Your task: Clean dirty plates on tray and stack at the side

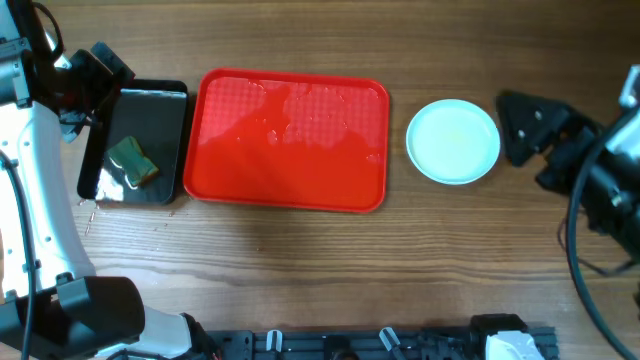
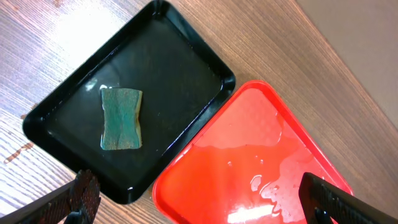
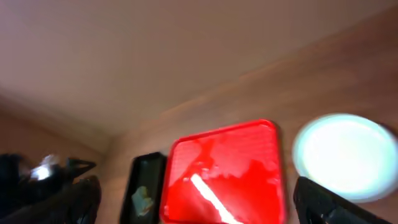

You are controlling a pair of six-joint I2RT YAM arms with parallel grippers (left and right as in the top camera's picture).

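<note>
The plates (image 1: 453, 141) are found off the tray (image 1: 292, 205), on the table (image 1: 300, 270) just beside its right end. One round outline is counted (whether several are stacked under it cannot be told). No plate is seen on the wet red tray, whose long axis runs left to right. The right gripper (image 1: 512, 128) is nearer, the plates lying directly to its left; its jaws are spread wide and nothing is held. The left gripper (image 2: 199, 194), likewise spread and unloaded, is placed over one black tray (image 1: 170, 100) holding one sponge (image 1: 133, 162).
</note>
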